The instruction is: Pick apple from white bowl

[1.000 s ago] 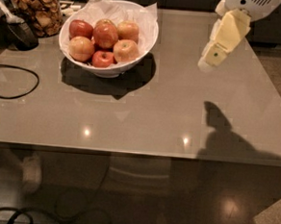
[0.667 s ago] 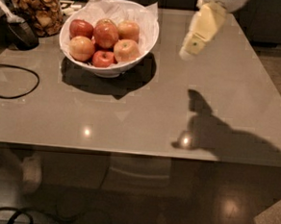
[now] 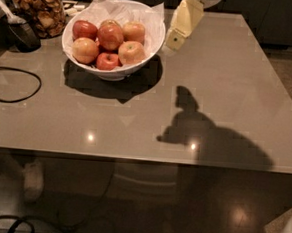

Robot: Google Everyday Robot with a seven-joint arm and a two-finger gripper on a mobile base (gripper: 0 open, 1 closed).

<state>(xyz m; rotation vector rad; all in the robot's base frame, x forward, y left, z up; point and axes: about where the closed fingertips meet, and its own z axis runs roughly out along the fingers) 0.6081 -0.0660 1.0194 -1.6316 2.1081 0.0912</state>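
Observation:
The white bowl (image 3: 151, 43) stands at the back left of the grey table, lined with crinkled white paper, and holds several apples. A pale yellow-orange apple with a reddish blush (image 3: 131, 52) lies at the bowl's front right, next to a small deep-red apple (image 3: 108, 60). Darker red apples (image 3: 110, 36) lie behind them. My cream-coloured gripper (image 3: 175, 39) hangs tilted just right of the bowl's rim, above the table, pointing down and to the left. It touches neither the bowl nor any apple.
A glass jar of brown snacks (image 3: 38, 8) stands left of the bowl, beside a dark object (image 3: 21, 34). A black cable (image 3: 12, 86) loops on the table's left side. The arm's shadow (image 3: 209, 138) falls on the table's right half.
My gripper has moved left across the table from the right side to just beside the bowl's right rim. The view of the table has not changed. The apples have not moved.

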